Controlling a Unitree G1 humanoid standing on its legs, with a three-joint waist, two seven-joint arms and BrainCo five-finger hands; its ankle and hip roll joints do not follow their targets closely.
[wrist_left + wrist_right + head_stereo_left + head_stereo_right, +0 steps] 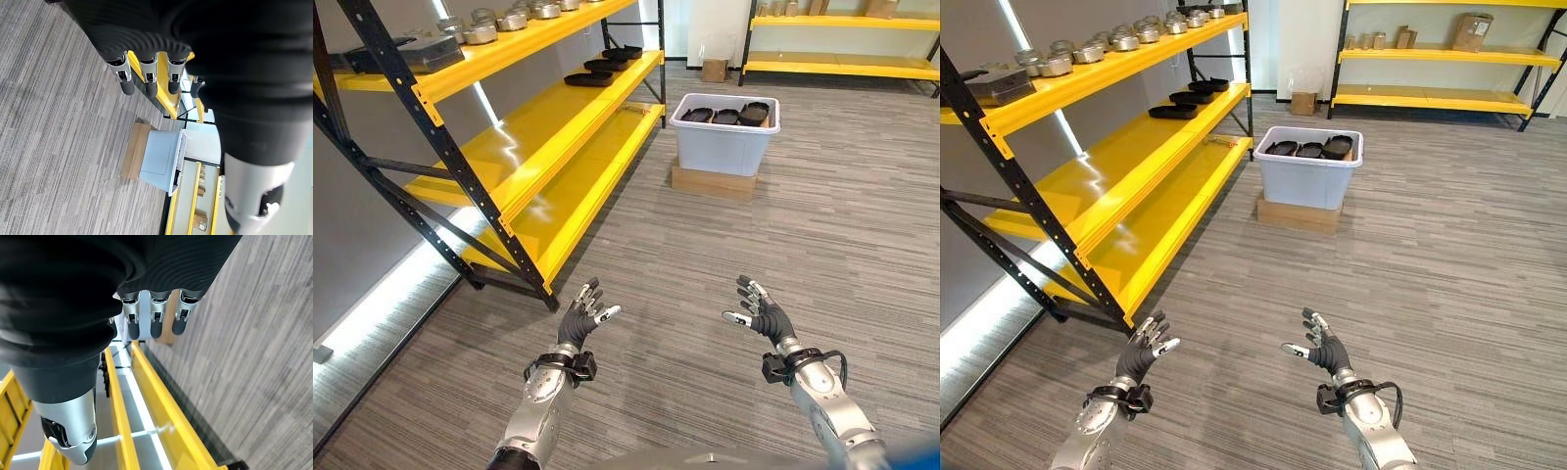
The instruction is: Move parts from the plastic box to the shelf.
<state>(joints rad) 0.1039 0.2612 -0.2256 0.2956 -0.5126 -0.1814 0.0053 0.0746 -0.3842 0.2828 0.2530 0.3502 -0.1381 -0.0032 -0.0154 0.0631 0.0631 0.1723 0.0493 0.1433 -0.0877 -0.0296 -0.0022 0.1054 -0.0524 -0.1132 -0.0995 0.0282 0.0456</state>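
left hand (pixel 579 320) and right hand (pixel 762 313) raised, fingers (pixel 593 290) spread; empty

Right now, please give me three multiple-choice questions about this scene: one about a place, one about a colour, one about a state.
1. Where does the plastic box stand?
A. on a flat cardboard base on the floor
B. on the top shelf
C. in the left hand

2. What colour are the boards of the shelf?
A. blue
B. yellow
C. white

3. How are the left hand and the right hand?
A. both open and empty
B. both holding parts
C. one shut on the box

Answers: 1 A, cardboard shows under it; 2 B, boards are bright yellow; 3 A, fingers spread over bare floor.
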